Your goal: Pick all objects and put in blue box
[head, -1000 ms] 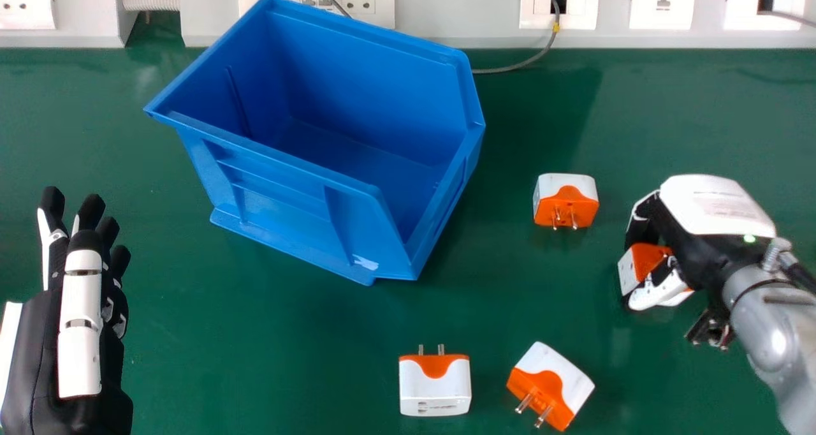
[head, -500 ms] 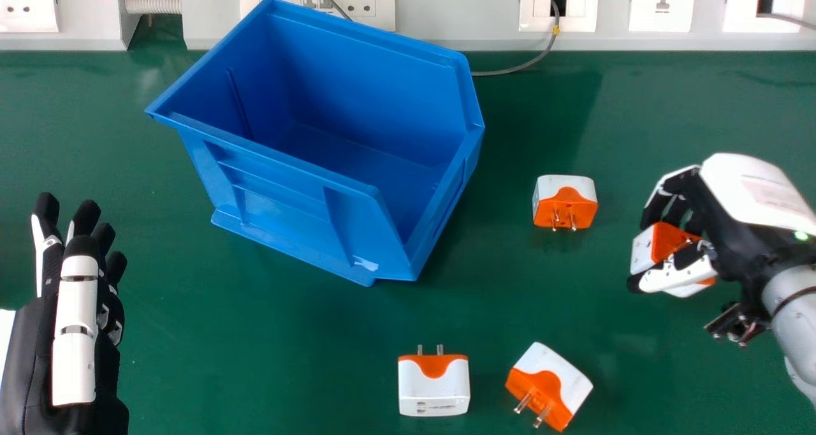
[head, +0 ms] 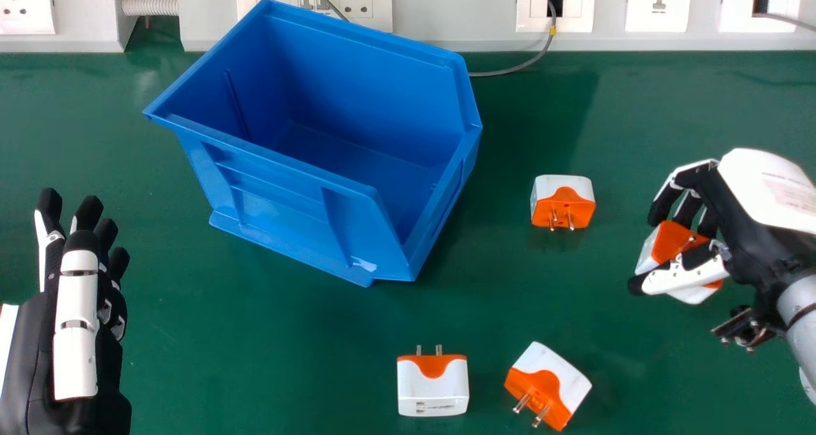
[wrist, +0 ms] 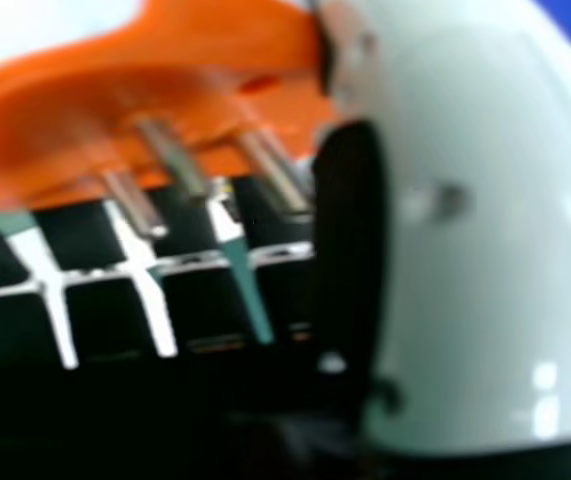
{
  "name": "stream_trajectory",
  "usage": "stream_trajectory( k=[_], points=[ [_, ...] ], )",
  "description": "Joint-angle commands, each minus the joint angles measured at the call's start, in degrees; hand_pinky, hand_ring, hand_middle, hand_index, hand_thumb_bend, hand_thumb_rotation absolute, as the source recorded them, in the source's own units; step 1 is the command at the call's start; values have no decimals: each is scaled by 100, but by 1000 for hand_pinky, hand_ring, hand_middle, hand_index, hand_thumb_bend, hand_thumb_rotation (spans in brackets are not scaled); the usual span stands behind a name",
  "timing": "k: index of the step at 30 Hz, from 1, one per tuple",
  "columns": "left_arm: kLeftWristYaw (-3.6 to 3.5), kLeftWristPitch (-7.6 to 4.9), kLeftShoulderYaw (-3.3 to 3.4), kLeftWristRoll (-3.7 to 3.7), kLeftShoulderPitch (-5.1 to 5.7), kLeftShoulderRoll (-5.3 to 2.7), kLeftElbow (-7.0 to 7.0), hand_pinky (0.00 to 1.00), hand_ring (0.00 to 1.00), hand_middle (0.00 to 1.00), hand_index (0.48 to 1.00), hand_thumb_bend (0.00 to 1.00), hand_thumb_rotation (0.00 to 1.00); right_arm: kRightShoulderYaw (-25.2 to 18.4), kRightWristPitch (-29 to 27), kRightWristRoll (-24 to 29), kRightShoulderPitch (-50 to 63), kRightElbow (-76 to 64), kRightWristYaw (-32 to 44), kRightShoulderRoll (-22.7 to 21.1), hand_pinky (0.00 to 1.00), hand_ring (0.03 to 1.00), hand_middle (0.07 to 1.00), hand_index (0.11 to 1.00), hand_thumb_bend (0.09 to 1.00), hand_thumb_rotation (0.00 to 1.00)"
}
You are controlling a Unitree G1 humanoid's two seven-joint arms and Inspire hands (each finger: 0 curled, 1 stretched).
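Head view. Blue box sits askew on the green table, open side up, its far rim overlapping the pale socket panel at the back edge. Grey cable runs from the panel to the box's far right side. Left hand lies along the view's left edge, fingers straight and a little apart; a wide stretch of table separates it from the near adapters. Right hand comes in from the right edge, well clear of the box, thumb and fingers closed on an orange-and-white plug adapter. Standing adapter is between box and right hand, table showing on both sides. Upright adapter is near the bottom edge, prongs toward the panel. Slanted adapter is just to its right, apart from it, prongs toward the bottom edge.

Right hand view. Right hand close up: thumb pale and broad, dark pad beside the metal prongs of the held adapter; dark fingers spread across beneath. Strips of green between the fingers. Sliver of blue past the thumb.
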Motion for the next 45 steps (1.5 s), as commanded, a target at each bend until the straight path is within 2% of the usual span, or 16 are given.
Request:
stream_trajectory(
  k=[1, 6, 8, 12, 18, 20, 24, 27, 30, 33, 36, 40, 45],
  points=[
    [4, -4, -7, 37, -3, 28, -155, 1000, 1000, 1000, 985, 210, 933, -153, 19, 2, -81, -169, -74, -1, 158, 214, 284, 474, 485, 128],
    [53, 14, -28, 105, -20, 19, -160, 1000, 1000, 1000, 986, 212, 934, -161, 83, 16, -116, -306, 16, -1, 158, 212, 281, 474, 485, 127],
    [65, 36, -39, 82, -30, 16, -163, 1000, 1000, 1000, 985, 212, 934, -142, 182, -41, -128, -410, 48, 6, 156, 208, 278, 473, 484, 127],
    [88, 34, -56, 112, -50, 13, -146, 1000, 1000, 1000, 983, 204, 947, -143, 111, -34, -130, -552, -22, 20, 155, 207, 276, 473, 484, 128],
    [59, 2, -64, 109, -64, 23, -117, 1000, 1000, 1000, 981, 204, 952, -185, -23, -7, -136, -692, -41, 7, 142, 188, 251, 471, 485, 128],
    [50, 12, -61, 72, -61, 11, -118, 1000, 1000, 1000, 981, 204, 954, -201, -55, 9, -150, -707, -66, 31, 137, 183, 246, 471, 485, 127],
    [57, -17, -62, 109, -67, 5, -91, 1000, 1000, 1000, 983, 203, 955, -198, -65, 8, -220, -793, -54, 93, 132, 177, 239, 471, 485, 127],
    [66, -42, -70, 173, -77, 10, -67, 1000, 1000, 1000, 983, 194, 966, -140, -181, -66, -313, -818, -108, 112, 132, 178, 240, 471, 485, 127],
    [71, -36, -80, 162, -94, -12, -57, 1000, 1000, 1000, 983, 195, 970, -78, -188, -65, -484, -931, 42, 151, 137, 185, 248, 471, 485, 128],
    [65, -61, -85, 200, -109, -9, -28, 1000, 1000, 1000, 983, 199, 962, 37, -100, -103, -771, -1016, 220, 265, 117, 161, 221, 470, 484, 129],
    [73, -61, -88, 231, -116, -18, -22, 1000, 1000, 1000, 981, 200, 958, 242, -318, -193, -1205, -824, 126, 417, 118, 165, 222, 470, 484, 130],
    [30, -79, -86, 181, -133, -20, 7, 1000, 1000, 1000, 980, 201, 955, 622, -82, -352, -1980, -537, 275, 800, 118, 166, 222, 470, 484, 131],
    [49, -92, -99, 211, -111, -43, -11, 1000, 1000, 1000, 981, 205, 951, 1048, -22, -410, -3075, 335, 248, 1479, 200, 267, 327, 476, 482, 132]
  ],
)
